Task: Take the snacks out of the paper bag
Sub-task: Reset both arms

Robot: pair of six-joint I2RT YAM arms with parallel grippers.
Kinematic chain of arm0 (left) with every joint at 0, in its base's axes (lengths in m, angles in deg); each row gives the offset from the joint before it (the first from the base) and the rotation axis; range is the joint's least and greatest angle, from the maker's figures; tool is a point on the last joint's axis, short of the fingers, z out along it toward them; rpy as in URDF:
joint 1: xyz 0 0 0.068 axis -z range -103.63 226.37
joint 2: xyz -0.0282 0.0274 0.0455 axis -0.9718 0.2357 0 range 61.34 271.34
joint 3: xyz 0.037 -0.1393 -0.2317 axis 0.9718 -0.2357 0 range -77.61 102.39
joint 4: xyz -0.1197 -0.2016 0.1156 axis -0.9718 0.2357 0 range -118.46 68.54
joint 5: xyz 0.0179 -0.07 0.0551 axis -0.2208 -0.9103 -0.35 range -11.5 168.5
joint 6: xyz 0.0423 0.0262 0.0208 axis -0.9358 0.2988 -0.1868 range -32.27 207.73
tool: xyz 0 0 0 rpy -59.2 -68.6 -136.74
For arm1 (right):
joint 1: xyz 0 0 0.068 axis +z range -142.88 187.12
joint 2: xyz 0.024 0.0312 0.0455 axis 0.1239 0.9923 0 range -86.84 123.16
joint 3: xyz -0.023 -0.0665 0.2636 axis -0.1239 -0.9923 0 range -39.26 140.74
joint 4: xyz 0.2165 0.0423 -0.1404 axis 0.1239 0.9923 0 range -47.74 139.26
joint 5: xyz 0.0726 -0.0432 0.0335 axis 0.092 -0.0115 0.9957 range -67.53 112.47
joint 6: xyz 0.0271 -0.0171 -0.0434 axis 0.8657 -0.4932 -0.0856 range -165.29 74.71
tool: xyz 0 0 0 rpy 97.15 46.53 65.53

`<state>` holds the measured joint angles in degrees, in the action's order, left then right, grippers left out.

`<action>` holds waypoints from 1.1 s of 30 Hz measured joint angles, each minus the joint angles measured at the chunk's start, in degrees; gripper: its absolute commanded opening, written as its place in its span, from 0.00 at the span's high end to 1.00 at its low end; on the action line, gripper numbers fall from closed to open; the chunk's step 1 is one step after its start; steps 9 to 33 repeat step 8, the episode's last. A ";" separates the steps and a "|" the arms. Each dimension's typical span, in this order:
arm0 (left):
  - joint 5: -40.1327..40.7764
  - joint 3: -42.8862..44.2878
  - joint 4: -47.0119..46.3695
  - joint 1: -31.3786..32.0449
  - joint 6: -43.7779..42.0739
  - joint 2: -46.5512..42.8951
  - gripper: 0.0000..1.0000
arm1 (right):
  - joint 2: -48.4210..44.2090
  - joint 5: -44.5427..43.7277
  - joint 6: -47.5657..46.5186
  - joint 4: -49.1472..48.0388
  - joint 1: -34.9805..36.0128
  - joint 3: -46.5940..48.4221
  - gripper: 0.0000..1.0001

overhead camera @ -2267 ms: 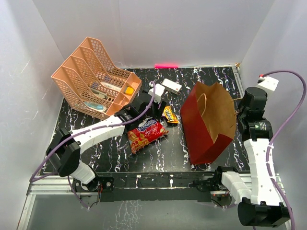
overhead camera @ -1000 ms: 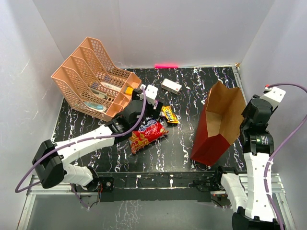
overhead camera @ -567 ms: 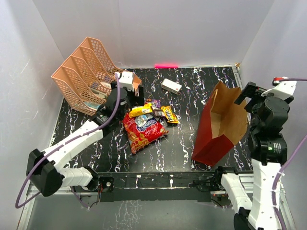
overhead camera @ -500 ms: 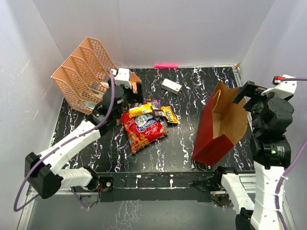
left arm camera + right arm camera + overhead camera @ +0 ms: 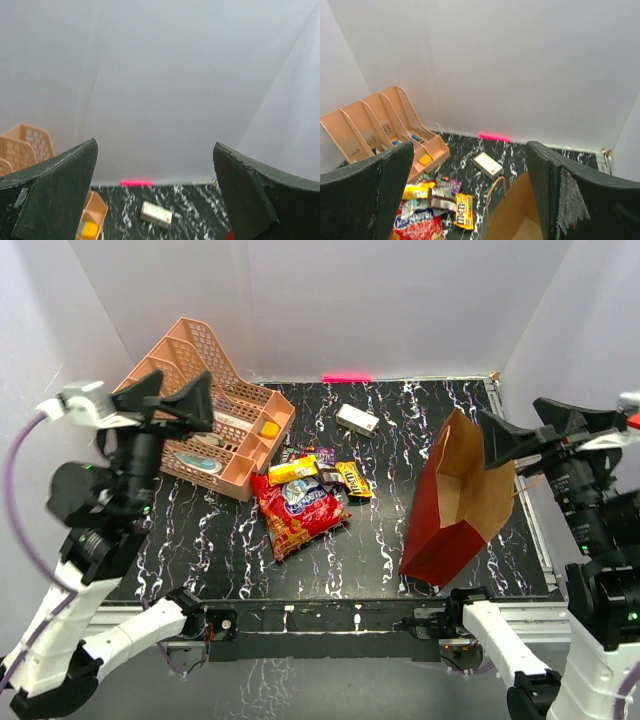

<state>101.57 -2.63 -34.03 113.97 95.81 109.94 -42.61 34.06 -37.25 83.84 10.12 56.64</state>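
Both are withdrawn high: left gripper (image 5: 168, 398) and right gripper (image 5: 530, 430), jaws wide, empty; snacks (image 5: 300, 505) are heaped on the surface (image 5: 380, 530), paper bag (image 5: 455, 505) is released; unloading is judged finished.

Bright, even diffuse light; faint soft shadows on table (image 5: 372, 532); white walls (image 5: 400, 310) slightly washed out.

The top view looks steeply down on the black marbled bench (image 5: 400, 440). Both high wrist views face outward, sharing the small white rectangular box (image 5: 156, 215) far beyond the left gripper (image 5: 155, 145) and right gripper (image 5: 470, 145).
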 measured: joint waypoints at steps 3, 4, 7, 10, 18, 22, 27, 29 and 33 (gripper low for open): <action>-0.63 0.00 -2.01 0.00 -1.27 -3.80 0.02 | -1.44 0.33 0.76 -1.81 0.00 0.63 0.02; -0.76 0.02 -2.14 0.00 -1.68 -4.57 0.02 | -1.53 0.26 1.20 -2.45 0.00 0.85 0.02; -1.05 0.07 -1.55 -0.02 -2.91 -5.18 0.02 | -1.09 -0.50 2.32 -3.85 0.00 1.07 0.02; -1.05 0.04 -0.87 0.00 -3.28 -5.03 0.02 | -0.92 -0.72 2.43 -4.22 0.00 0.94 0.02; -1.05 0.04 -0.87 0.00 -3.28 -5.03 0.02 | -0.92 -0.72 2.43 -4.22 0.00 0.94 0.02; -1.05 0.04 -0.87 0.00 -3.28 -5.03 0.02 | -0.92 -0.72 2.43 -4.22 0.00 0.94 0.02; -1.05 0.04 -0.87 0.00 -3.28 -5.03 0.02 | -0.92 -0.72 2.43 -4.22 0.00 0.94 0.02; -1.05 0.04 -0.87 0.00 -3.28 -5.03 0.02 | -0.92 -0.72 2.43 -4.22 0.00 0.94 0.02; -1.05 0.04 -0.87 0.00 -3.28 -5.03 0.02 | -0.92 -0.72 2.43 -4.22 0.00 0.94 0.02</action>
